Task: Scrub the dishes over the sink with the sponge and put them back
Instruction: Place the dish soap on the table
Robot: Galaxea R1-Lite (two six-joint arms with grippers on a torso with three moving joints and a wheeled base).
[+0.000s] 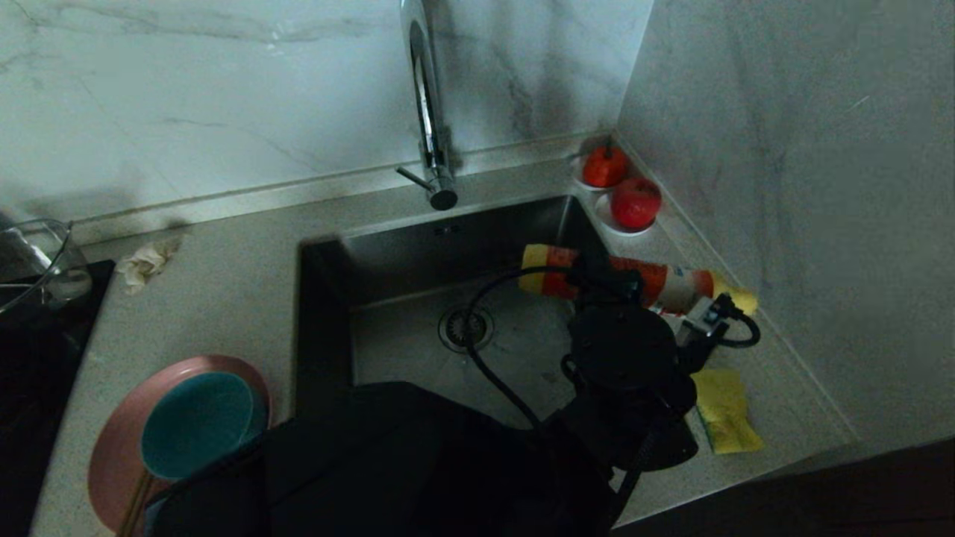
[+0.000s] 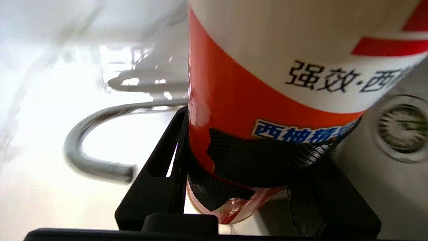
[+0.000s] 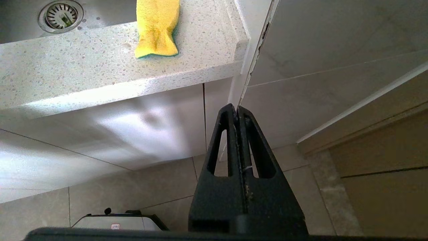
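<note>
My left gripper is shut on an orange-and-white detergent bottle, held on its side above the right part of the sink. In the left wrist view the fingers clasp the bottle at its lower end, with the drain beyond. The yellow sponge lies on the counter to the right of the sink, just beside the left arm. The pink plate sits on the counter to the left, with the teal bowl on it and the chopsticks at its near edge. My right gripper hangs shut and empty out by the counter edge, above its height.
The chrome faucet rises behind the sink. Two white saucers with red fruit stand in the back right corner by the wall. On the left are a glass container, a crumpled tissue and a black cooktop.
</note>
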